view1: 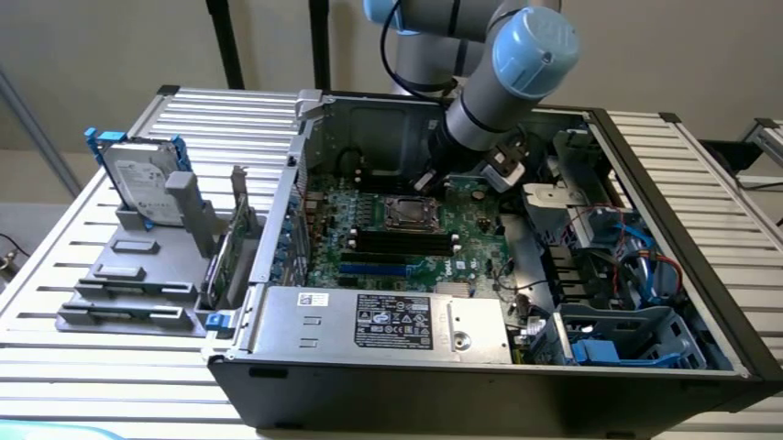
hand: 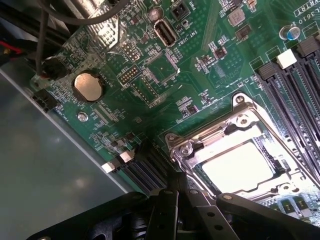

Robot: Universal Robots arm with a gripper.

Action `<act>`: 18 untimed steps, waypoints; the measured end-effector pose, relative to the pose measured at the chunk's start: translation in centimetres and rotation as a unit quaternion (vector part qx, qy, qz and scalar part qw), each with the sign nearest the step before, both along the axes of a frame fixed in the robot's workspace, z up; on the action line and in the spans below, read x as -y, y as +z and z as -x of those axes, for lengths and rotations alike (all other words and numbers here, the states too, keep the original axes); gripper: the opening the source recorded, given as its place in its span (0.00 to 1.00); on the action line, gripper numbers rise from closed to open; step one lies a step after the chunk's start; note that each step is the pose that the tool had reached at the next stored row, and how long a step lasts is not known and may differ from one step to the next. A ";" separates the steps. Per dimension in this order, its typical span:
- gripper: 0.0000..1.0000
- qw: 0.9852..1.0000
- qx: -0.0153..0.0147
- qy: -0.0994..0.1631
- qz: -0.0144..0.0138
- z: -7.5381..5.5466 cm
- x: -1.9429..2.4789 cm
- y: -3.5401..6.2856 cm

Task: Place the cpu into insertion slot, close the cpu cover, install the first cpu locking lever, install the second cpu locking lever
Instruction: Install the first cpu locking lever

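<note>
The cpu (hand: 239,167) lies flat in the insertion slot (view1: 410,213), its pale metal top face showing through the window of the cpu cover (hand: 200,145). The cover is down over it as a silver frame with screw posts at its corners. My gripper (hand: 172,184) hangs just beside one corner of the socket, its black linkages drawn together to a point, shut with nothing in it. In the exterior view the gripper (view1: 443,181) is low inside the open computer case, just beyond the socket, over the green board.
Long black memory slots (hand: 295,100) run beside the socket, and a coin battery (hand: 88,86) sits on the board. The power supply (view1: 385,321) fills the near side of the case, cables and a drive cage (view1: 612,339) the right. A hard drive (view1: 141,183) stands outside on the table.
</note>
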State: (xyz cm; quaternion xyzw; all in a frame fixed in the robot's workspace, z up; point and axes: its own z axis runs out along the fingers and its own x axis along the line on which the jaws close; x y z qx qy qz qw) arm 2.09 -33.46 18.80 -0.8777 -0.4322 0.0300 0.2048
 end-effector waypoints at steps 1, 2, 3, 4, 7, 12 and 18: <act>0.11 1.000 0.000 0.000 0.000 0.0 0.04 -0.02; 0.11 1.000 0.000 0.001 0.000 0.0 0.08 -0.05; 0.11 1.000 0.000 0.001 -0.001 0.0 0.12 -0.08; 0.11 1.000 0.000 0.001 -0.001 0.0 0.16 -0.11; 0.11 1.000 0.000 0.003 -0.004 0.0 0.22 -0.18; 0.11 1.000 0.000 0.006 -0.016 0.0 0.29 -0.31; 0.11 1.000 0.000 0.010 -0.024 -0.1 0.49 -0.41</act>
